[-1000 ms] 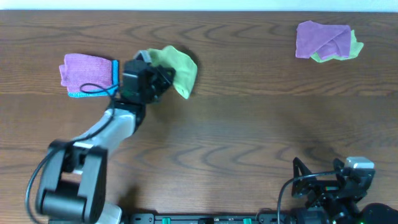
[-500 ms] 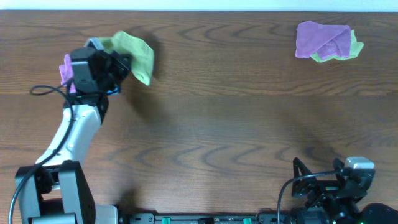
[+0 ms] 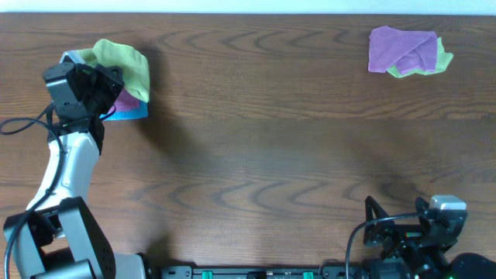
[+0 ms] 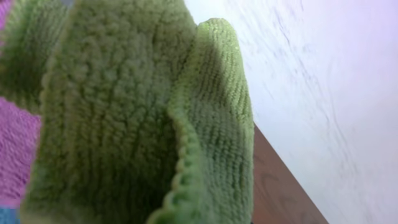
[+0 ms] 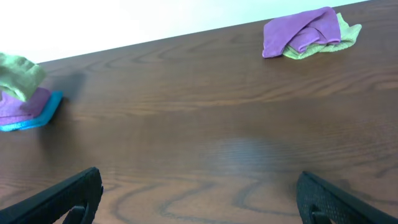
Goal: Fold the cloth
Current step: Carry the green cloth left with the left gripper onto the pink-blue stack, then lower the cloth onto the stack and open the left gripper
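cloth [image 3: 124, 62], the lime-green one, hangs bunched from the left claw [image 3: 107, 76], which is clenched on a gathered part of it. in the left wrist view its fleecy folds fill a bit over half the picture, left and centre, so the fingers themselves are hidden. directly beneath the claw lie the purple cloth [image 3: 130, 98] and, under that, the blue cloth [image 3: 132, 113], stacked flat on the table [image 3: 271, 155]. whether the green cloth's lower edge touches the purple one i cannot tell. the right claw [image 5: 199, 198] sits well away on the far side of the left claw, jaws spread wide, gripping nothing. the step in hand looks like setting the cloth onto that stack. the next move likely calls for lowering straight down, laying the folds flat and square over the purple cloth, then letting go without dragging the soft fabric back up.
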Robot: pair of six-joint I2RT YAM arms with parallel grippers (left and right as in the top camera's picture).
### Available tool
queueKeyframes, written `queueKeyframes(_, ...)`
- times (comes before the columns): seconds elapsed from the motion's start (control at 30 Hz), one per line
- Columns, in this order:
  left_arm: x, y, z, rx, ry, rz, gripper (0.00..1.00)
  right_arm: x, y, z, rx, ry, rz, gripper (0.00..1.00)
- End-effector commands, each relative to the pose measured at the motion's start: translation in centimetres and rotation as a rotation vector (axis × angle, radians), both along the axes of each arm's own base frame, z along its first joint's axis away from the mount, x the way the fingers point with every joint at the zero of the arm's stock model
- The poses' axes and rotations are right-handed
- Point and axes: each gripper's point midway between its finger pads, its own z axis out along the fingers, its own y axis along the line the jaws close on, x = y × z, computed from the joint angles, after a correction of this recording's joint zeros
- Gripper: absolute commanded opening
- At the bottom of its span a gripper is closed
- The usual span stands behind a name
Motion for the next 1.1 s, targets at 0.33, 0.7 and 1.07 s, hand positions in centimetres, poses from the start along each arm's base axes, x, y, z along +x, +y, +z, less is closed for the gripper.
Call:
queueKeyframes(0.33, 1.8, 1.6, -3.5, 0.001, 0.028, 0.028, 0.06, 0.0, -0.3, -0.2, 0.007, 0.006, -0.022, 0.99)
queueKeyframes(0.7, 1.4, 4.4, -4.0, 0.004, 0.035, 0.091, 0.06, 0.0, -0.3, -0.2, 0.007, 0.006, -0.023, 0.99)
queueKeyframes(1.07, 1.5, 4.4, -6.2, -0.011, 0.079, 0.09, 0.11, 0.0, -0.3, -0.2, 0.007, 0.006, -0.022, 0.99)
